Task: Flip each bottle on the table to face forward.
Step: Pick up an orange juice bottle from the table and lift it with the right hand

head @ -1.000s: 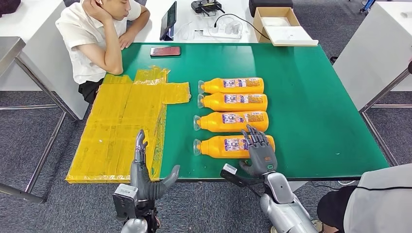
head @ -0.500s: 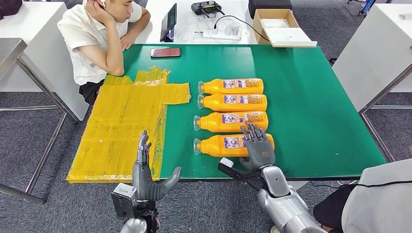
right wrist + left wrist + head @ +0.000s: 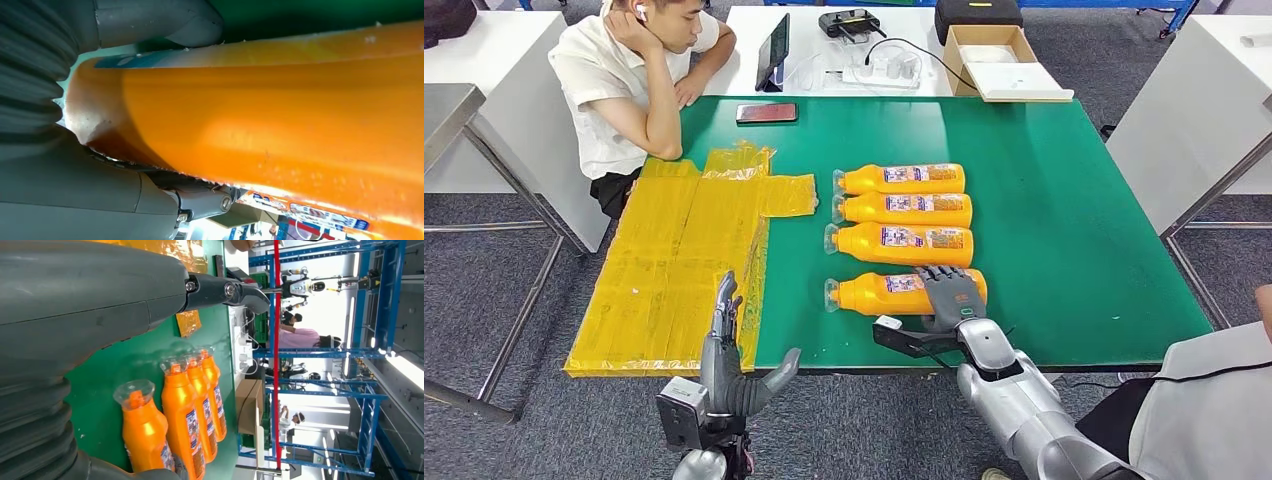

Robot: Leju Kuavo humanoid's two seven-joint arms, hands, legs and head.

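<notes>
At the upper left of the head view a person (image 3: pixel 639 85) sits leaning on the green table (image 3: pixel 1074 230). Below that, a yellow plastic sheet (image 3: pixel 674 260) covers the table's left edge. At the lower left the left hand (image 3: pixel 729 365) hovers off the table edge, released, fingers straight and apart, holding nothing.

In the centre four orange bottles lie on their sides in a column, caps pointing left. The top three (image 3: pixel 904 210) sit close together; the nearest bottle (image 3: pixel 884 293) lies a little apart below them. The right hand (image 3: pixel 951 300) lies over that bottle's base end at lower centre, and the right wrist view shows the thumb and the fingers on opposite sides of the orange body, so it appears to be grasping the bottle.

To do the flip well, the grip should stay snug around the body and the roll should be made in place, well short of the neighbouring bottle.
</notes>
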